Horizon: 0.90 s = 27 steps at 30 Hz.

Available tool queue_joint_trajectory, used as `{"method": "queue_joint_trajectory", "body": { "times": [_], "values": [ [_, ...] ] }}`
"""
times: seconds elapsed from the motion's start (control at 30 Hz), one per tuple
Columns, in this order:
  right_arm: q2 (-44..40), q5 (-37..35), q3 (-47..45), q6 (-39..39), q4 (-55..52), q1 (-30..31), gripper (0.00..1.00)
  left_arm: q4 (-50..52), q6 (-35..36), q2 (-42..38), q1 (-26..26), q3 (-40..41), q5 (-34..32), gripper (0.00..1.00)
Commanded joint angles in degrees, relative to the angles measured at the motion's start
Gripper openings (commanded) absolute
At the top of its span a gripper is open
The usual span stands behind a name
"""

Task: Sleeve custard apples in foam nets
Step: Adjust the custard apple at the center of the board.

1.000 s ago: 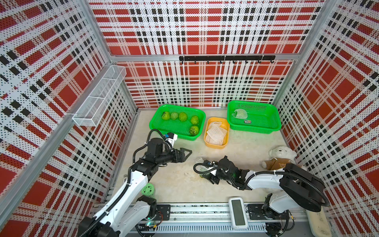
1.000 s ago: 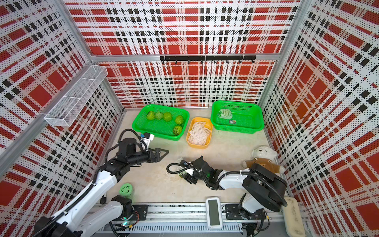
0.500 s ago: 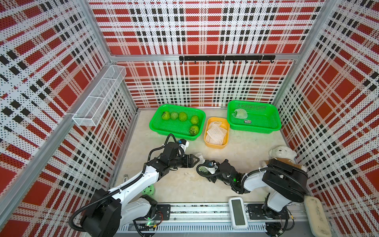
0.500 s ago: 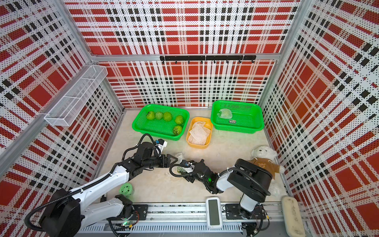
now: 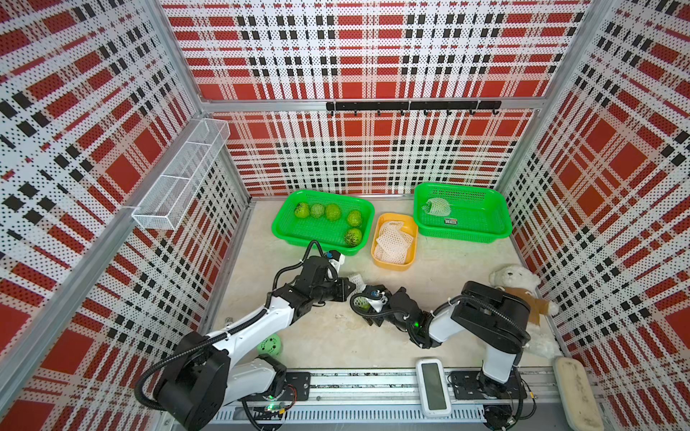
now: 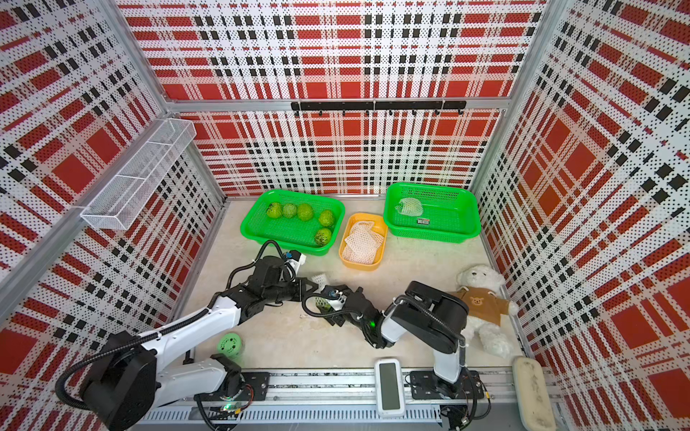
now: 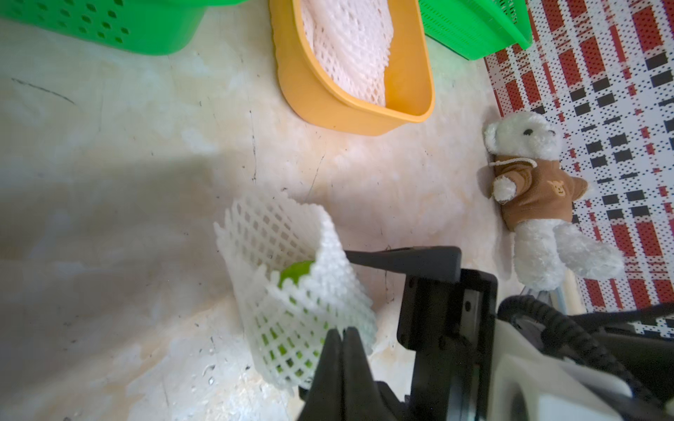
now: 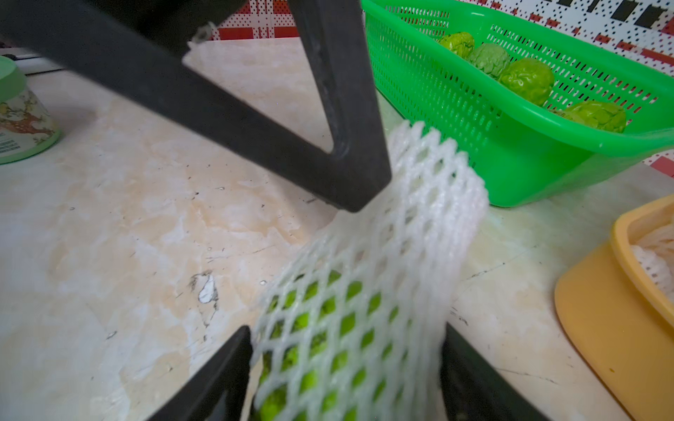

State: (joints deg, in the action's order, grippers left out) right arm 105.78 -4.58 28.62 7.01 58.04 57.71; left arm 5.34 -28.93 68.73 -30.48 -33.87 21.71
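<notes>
White plush bear in brown hoodie (image 5: 514,280) lies beside the right wall (image 5: 616,186). Canister with green holed lid (image 5: 269,345) rests front left. White wire-mesh shelf (image 5: 179,183) hangs on the left wall (image 5: 74,130).

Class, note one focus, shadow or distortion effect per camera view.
Both top views: sharp, wall posts lean outward. Left wrist view: a broad soft shadow crosses the table. Right wrist view: the near foam net is blurred, the green basket sharper.

Custard apples (image 5: 333,212) in left basket (image 5: 306,233); foam nets (image 5: 394,240) in tub (image 5: 392,265) between it and right basket (image 5: 474,220).
</notes>
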Motion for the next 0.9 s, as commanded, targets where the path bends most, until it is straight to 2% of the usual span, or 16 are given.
{"method": "queue_joint_trajectory", "body": {
  "times": [0.0,0.13,0.33,0.43,0.53,0.57,0.7,0.87],
  "values": [
    [-0.5,0.4,0.6,-2.0,4.5,-0.3,0.91,-0.8,1.9,-0.4,-0.4,-1.0,-1.0,0.00],
    [-5.1,2.7,-1.9,-5.2,1.8,-1.2,0.99,-1.2,2.7,-2.2,-2.6,0.1,-2.9,0.00],
    [-15.9,8.0,-7.3,-8.3,-8.2,-2.3,1.00,-1.6,2.8,-4.2,-6.4,1.5,-5.6,0.00],
    [-21.6,12.1,-7.0,-11.0,-18.3,-4.0,1.00,-1.5,1.7,-4.6,-6.5,2.2,-6.8,0.00],
    [-25.7,14.9,-5.3,-14.8,-28.3,-6.4,1.00,1.0,0.4,-4.0,-5.1,0.6,-7.3,0.38],
    [-27.0,16.4,-5.1,-15.8,-30.3,-7.3,1.00,3.3,0.4,-3.6,-4.8,-0.5,-8.4,0.43],
    [-30.8,19.9,-3.2,-18.4,-38.1,-9.1,1.00,10.4,1.1,-1.4,-3.3,-5.2,-12.8,0.45],
    [-31.0,21.2,1.6,-19.4,-47.8,-9.5,1.00,12.1,1.3,3.2,3.1,-9.0,-10.1,0.51]
  ]
}}
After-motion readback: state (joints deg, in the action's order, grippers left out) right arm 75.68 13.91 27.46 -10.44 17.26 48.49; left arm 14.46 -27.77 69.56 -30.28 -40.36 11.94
